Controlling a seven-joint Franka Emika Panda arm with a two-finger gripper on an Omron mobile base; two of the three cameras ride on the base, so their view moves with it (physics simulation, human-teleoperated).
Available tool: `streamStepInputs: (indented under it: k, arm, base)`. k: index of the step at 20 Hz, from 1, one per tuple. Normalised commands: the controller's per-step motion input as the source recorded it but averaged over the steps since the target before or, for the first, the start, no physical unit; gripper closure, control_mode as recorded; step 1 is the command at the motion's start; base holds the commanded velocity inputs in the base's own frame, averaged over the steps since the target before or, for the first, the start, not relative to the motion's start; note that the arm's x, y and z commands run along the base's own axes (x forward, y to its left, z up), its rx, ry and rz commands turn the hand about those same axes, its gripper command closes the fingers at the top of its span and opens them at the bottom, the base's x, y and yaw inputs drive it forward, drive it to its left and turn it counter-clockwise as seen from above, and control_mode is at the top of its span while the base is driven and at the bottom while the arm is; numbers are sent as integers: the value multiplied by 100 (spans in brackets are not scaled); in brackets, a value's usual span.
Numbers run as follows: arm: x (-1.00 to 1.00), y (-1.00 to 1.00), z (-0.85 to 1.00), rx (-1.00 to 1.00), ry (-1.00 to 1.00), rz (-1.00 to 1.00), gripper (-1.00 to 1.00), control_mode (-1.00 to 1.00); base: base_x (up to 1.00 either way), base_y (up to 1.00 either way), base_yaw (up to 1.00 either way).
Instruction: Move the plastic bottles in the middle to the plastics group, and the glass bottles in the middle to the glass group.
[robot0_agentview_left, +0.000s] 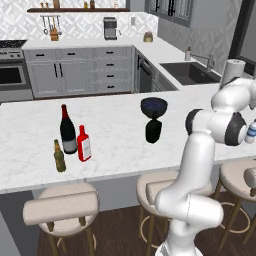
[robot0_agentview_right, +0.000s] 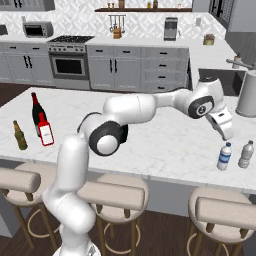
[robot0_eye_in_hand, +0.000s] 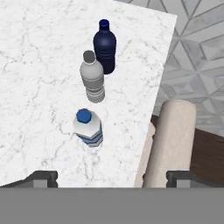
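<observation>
While the gripper (robot0_agentview_right: 226, 131) hangs open at the right of the right base view, its fingertips (robot0_eye_in_hand: 41, 178) spread wide and holding nothing, the small blue-capped plastic bottle (robot0_eye_in_hand: 89, 127) stands upright on the marble counter (robot0_eye_in_hand: 39, 87) just below it, near the counter's edge at centre frame in the hand view. Just beyond it stand a grey bottle (robot0_eye_in_hand: 92, 82) and a dark blue bottle (robot0_eye_in_hand: 105, 46). At lower left of the left base view, the flat red bottle (robot0_agentview_left: 83, 144) stands beside the wine bottle (robot0_agentview_left: 67, 130) and the beer bottle (robot0_agentview_left: 59, 156), with the short black bottle (robot0_agentview_left: 153, 130) mid-counter before a dark blue bowl (robot0_agentview_left: 154, 105).
</observation>
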Motion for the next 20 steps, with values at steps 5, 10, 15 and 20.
streamStepInputs:
  k: [5,10,15,20]
  arm:
    - [-26,100,12,-7,0,19,-100,-100]
    - [-11,100,-7,-6,-1,42,-100,-100]
    - [-8,96,-22,0,-1,39,-100,-100]
    - [14,99,17,0,5,39,-100,-100]
  base:
    - [0,0,0]
    - [0,0,0]
    - [0,0,0]
    - [0,0,0]
